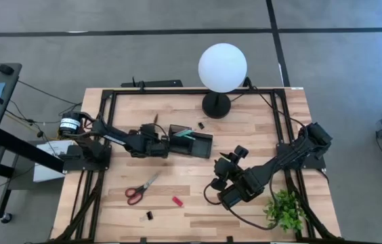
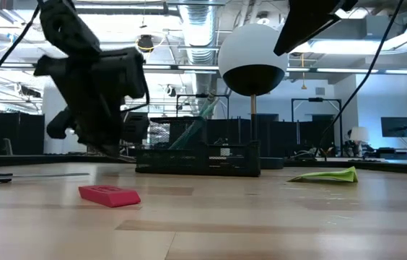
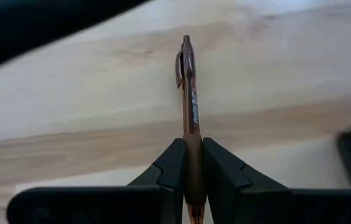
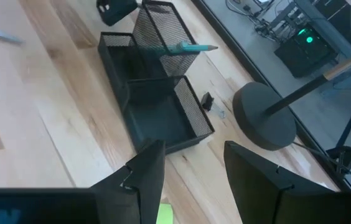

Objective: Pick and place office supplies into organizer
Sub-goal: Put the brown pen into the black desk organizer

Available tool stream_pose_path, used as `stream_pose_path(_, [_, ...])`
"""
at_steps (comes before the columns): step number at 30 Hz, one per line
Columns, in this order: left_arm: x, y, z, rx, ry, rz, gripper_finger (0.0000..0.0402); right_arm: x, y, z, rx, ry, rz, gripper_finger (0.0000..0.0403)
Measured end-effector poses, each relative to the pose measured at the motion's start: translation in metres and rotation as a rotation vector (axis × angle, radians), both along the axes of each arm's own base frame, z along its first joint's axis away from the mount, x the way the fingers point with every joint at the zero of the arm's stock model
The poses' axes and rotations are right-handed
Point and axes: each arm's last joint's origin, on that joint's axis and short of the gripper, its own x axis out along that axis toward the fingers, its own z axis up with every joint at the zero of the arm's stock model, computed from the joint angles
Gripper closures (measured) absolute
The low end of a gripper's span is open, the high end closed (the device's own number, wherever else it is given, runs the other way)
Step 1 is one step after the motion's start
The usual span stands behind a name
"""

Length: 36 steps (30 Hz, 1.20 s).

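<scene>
My left gripper (image 3: 192, 142) is shut on a brown pen (image 3: 191, 93), just left of the black mesh organizer (image 1: 201, 146), and shows dark at the low view's left (image 2: 95, 94). A teal pen (image 4: 188, 48) leans in the organizer's upright cup. My right gripper (image 4: 191, 149) stands open above the table to the organizer's near right, nothing between its fingers. Red-handled scissors (image 1: 142, 188), a red piece (image 1: 177, 201) and a black clip (image 1: 149, 215) lie flat on the near wood. The lime-green pad (image 2: 326, 175) lies on the table below my right gripper. My left gripper pinches the brown pen's barrel (image 3: 191, 134) between its two fingers, at the darker section away from the clip. The pen lies along the fingers and sticks out ahead of them, clip end (image 3: 185, 46) foremost, above the wood.
A white globe lamp (image 1: 223, 68) stands on its round black base (image 1: 216, 105) behind the organizer, with another black clip (image 1: 201, 125) beside it. A small green plant (image 1: 286, 207) sits at the near right corner. Open wood lies between the scissors and the organizer.
</scene>
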Motion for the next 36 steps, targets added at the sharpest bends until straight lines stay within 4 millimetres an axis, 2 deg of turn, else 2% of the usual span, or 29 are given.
stream_pose_path(6, [0.009,-0.017,0.017,-0.06,0.086,-0.069,0.0368,-0.002,0.004,0.0,0.0,0.002,0.014,0.0242])
stream_pose_path(10, [0.012,-0.029,0.036,-0.115,0.204,-0.092,0.0368,-0.002,0.004,0.0,0.001,0.002,0.014,0.0242])
stream_pose_path(15, [0.012,-0.044,0.07,-0.102,0.347,-0.103,0.0368,-0.002,0.003,0.0,-0.001,0.005,0.012,0.0242])
stream_pose_path(21, [0.024,-0.064,0.12,-0.138,0.411,-0.205,0.0368,-0.002,0.003,0.0,-0.002,0.005,0.012,0.0242])
stream_pose_path(28, [0.033,-0.071,0.172,-0.119,0.5,-0.376,0.0368,-0.001,0.002,0.0,0.002,-0.001,0.005,0.0242])
stream_pose_path(36, [0.052,-0.072,0.198,-0.169,0.474,-0.631,0.0368,0.0,0.001,0.0,0.005,-0.006,0.002,0.0242])
